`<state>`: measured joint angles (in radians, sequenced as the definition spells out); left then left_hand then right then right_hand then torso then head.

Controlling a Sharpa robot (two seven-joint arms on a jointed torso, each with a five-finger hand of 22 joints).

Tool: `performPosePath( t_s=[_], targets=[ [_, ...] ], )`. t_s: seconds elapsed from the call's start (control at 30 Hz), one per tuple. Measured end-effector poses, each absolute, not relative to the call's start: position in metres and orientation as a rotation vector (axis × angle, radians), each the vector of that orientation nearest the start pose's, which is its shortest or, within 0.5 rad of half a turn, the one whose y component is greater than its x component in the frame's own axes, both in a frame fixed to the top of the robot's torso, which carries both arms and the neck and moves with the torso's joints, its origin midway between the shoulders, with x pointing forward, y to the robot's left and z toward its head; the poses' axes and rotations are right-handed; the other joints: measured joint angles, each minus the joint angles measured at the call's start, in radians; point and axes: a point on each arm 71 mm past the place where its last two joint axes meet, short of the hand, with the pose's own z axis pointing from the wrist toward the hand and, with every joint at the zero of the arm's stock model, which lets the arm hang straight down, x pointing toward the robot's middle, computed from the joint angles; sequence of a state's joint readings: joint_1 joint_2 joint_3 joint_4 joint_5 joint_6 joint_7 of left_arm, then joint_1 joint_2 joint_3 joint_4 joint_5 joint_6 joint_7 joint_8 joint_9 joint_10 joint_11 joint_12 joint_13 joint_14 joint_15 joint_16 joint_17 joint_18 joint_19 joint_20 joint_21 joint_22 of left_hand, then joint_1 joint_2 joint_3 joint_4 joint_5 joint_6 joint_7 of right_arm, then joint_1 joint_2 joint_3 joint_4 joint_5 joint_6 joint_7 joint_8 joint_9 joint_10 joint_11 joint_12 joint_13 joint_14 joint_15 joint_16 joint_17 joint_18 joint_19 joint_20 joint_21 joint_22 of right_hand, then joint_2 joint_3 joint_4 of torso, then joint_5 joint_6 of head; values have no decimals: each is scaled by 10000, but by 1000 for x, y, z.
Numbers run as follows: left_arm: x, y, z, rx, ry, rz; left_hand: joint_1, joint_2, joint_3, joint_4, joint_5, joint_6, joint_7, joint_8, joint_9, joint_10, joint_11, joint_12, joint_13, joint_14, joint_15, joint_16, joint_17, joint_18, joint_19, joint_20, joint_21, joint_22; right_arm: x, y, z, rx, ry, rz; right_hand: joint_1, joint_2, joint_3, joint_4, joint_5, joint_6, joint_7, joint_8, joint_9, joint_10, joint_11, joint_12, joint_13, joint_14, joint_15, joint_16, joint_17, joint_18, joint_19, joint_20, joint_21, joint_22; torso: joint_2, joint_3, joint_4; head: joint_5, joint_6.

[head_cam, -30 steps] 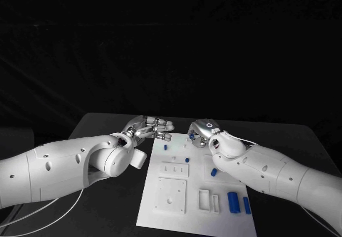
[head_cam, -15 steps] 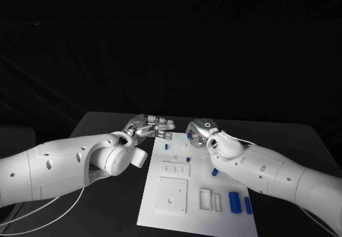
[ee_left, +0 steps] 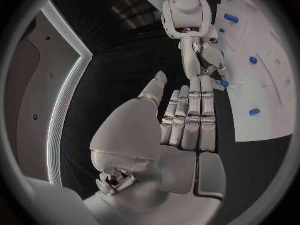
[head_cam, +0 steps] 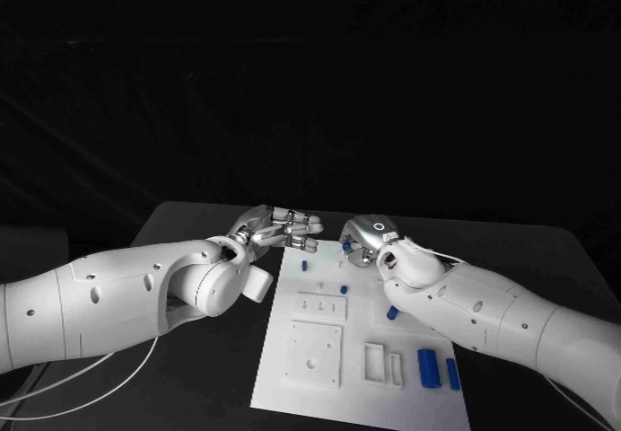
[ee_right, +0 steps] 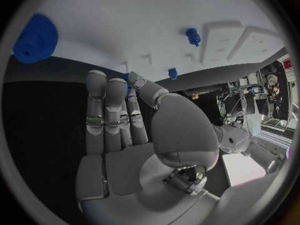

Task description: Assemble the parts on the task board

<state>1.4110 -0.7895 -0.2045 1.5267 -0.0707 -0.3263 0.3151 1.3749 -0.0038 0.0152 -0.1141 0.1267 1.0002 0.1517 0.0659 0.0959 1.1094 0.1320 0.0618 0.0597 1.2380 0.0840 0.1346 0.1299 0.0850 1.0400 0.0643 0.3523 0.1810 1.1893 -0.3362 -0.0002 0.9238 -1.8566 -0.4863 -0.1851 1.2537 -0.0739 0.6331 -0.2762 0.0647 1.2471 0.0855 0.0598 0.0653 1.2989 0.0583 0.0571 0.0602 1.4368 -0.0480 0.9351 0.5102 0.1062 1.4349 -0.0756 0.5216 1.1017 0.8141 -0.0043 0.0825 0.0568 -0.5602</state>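
Over the far edge of the task board (head_cam: 339, 359), the right hand (head_cam: 363, 241) pinches a small blue part (ee_right: 129, 78) at its fingertips. The left hand (head_cam: 275, 230) hovers beside it, fingers straight and together, holding nothing. I'd lower the part slowly, squarely over its seat.

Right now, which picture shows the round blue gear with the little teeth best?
The right wrist view: the blue gear sits big and clear on the task board, teeth showing. The head view doesn't let me pick it out, and in the left wrist view I can't tell it from the other blue parts.
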Motion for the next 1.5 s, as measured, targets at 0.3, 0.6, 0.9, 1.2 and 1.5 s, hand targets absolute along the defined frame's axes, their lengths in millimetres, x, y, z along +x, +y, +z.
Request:
performPosePath(
  t_s=[0.3, 0.6, 0.9, 1.2, 1.5],
  targets=[
    [503, 181, -137, -8962, 15468, -14816, 0, 0, 0, 0, 0, 0, 0, 0, 0, 0, 0, 0, 0, 0, 0, 0, 0, 0, 0, 0, 0, -4, 572, -103, -192, -3443, 13590, 3567, 1, 1, -2, -1, 50, -12, 9, -31, 3, -1, -1, -15, -9, -21, -21, 0, -1, -9, 127, -14, -341, 285, 6, -3, -12, 21, -28],
    [503, 179, -136, -8928, 15480, -14845, 0, 0, 0, 0, 0, 0, 0, 0, -1, 0, 0, 0, 9, 0, 0, 0, 1, 0, 0, 0, 0, -15, 572, -100, -192, -3460, 13599, 3598, 16, 15, -13, -13, 50, 4, -35, 2, 4, -2, -2, -41, -9, -21, -21, 0, -13, -60, 127, -13, -456, 329, 11, -4, -7, 36, -35],
    [503, 176, -136, -8891, 15511, -14886, 0, 0, 0, 0, 0, 0, 0, 0, -2, 0, 0, 0, 7, 0, 0, 0, 1, 0, 0, 0, 0, -14, 573, -97, -192, -3471, 13617, 3607, 12, 18, 5, 6, 50, 3, -35, 10, 4, -15, -16, -51, -7, -21, -20, 0, -24, 18, 160, -46, -555, 387, 30, -8, -12, 42, -35],
    [503, 175, -136, -8887, 15522, -14893, 0, 0, 0, 0, 0, 0, 0, 0, -2, 0, 0, 0, 7, 0, 0, 0, 1, 0, 0, 0, 0, -13, 574, -94, -194, -3487, 13679, 3589, -30, 57, 5, 5, 49, 0, -35, 7, 4, -16, -16, -41, -6, -20, -20, -40, -24, 40, 195, -11, -651, 423, 51, -11, 8, 46, -53],
    [503, 174, -136, -8876, 15535, -14907, 0, 0, 0, 0, 0, 0, 0, 0, -3, 0, 0, 0, 5, 0, 0, 0, 1, 0, 0, 0, 0, -13, 574, -93, -194, -3504, 13734, 3576, -32, 56, 4, 5, 48, -31, -36, 5, 5, -16, -17, 1, -6, -20, -19, -40, -34, 45, 194, -10, -689, 445, 52, -16, 1, 101, -87]
  ],
)
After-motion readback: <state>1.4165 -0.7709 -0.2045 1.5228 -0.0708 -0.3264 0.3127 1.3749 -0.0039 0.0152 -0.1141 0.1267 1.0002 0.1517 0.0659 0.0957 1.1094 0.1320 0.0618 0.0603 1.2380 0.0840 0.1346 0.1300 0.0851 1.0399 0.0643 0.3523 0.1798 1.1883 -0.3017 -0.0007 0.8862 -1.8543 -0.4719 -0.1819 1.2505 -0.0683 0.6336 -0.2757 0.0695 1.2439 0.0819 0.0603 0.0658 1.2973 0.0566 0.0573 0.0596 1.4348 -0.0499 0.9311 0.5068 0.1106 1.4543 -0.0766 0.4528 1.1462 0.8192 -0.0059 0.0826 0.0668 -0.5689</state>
